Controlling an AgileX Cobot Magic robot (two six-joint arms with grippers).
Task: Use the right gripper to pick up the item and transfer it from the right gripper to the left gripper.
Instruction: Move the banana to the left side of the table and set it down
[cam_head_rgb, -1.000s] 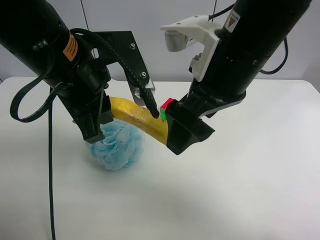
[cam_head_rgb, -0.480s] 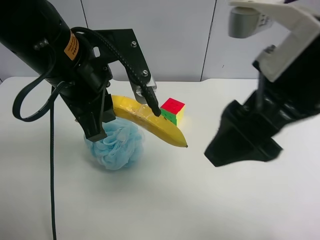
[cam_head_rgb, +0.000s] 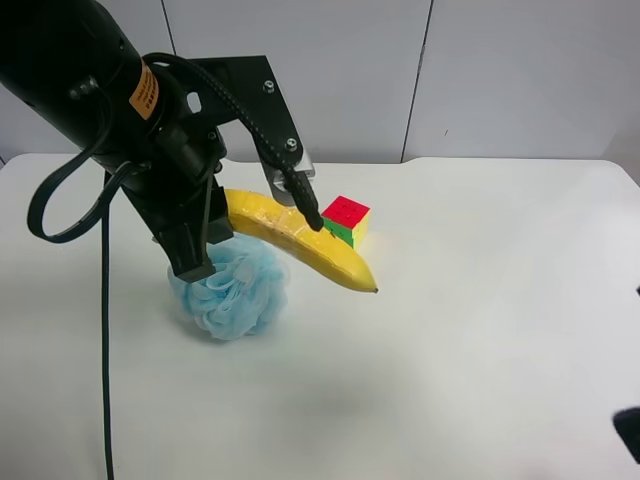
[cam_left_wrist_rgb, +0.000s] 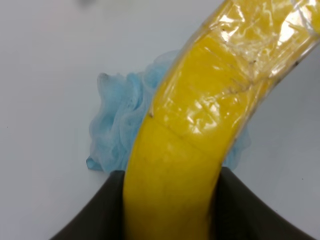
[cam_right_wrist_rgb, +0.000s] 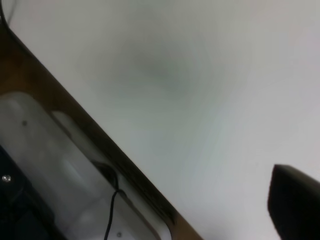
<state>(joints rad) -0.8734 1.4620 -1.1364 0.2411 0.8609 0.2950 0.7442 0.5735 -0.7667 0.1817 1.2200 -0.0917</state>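
The left gripper, on the thick black arm with the orange label at the exterior high view's left, is clamped on the banana. Its two black fingers press against opposite sides of the fruit near one end, as the left wrist view shows, with the yellow body filling the gap between them. From that grip the banana juts out past the fingertips, curving away from the gripper and sloping down toward its dark tip, which hangs in the air above the white table. A creased, glossy clear film covers the part of the banana farther from the fingers.

Directly under the gripper and the held end of the banana lies the fluffy light-blue pouf. In the left wrist view the pouf spreads out behind the fruit on both sides. The small red, green and yellow cube sits on the table beyond the banana's middle, well apart from the fingers.

The right gripper shows as one dark, blurred finger at the corner of its own wrist view, over bare white tabletop and the table's edge. Its jaws stand wide apart with nothing between them, and the banana lies far from it, wholly in the other gripper's hold.
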